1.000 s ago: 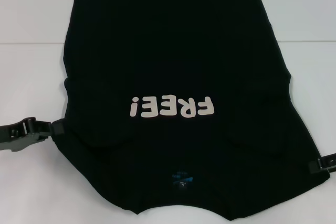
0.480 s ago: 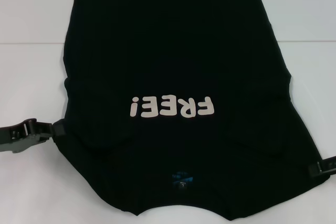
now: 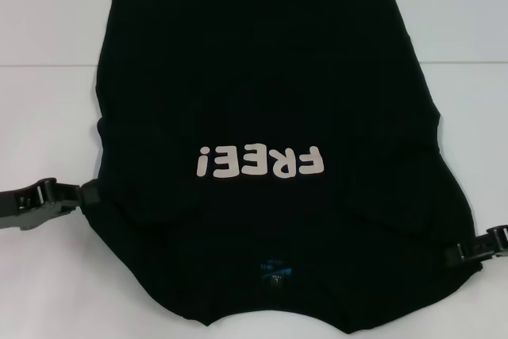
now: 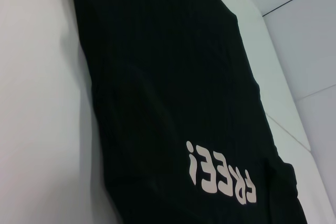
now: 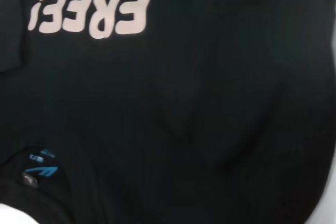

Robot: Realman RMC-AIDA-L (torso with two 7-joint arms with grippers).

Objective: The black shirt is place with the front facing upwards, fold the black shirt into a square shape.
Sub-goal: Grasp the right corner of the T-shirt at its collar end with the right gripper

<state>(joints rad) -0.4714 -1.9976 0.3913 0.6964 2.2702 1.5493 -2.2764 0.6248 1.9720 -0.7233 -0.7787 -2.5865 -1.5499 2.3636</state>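
Altogether one white bench (image 3: 48, 29), one black shirt (image 3: 262, 61) and two pincers are in view. Spread front-up across the bench, the shirt has both sleeves folded inward over its chest, its single "FREE!" print (image 3: 260, 163) reading upside down from the head camera, and one small blue neck label (image 3: 275, 270) toward the robot. Low at the shirt's left edge, the left pincer (image 3: 86, 194) reaches in sideways; the right pincer (image 3: 460, 255) does likewise at the right edge. The left seems to grip cloth; whether the right does cannot be told.
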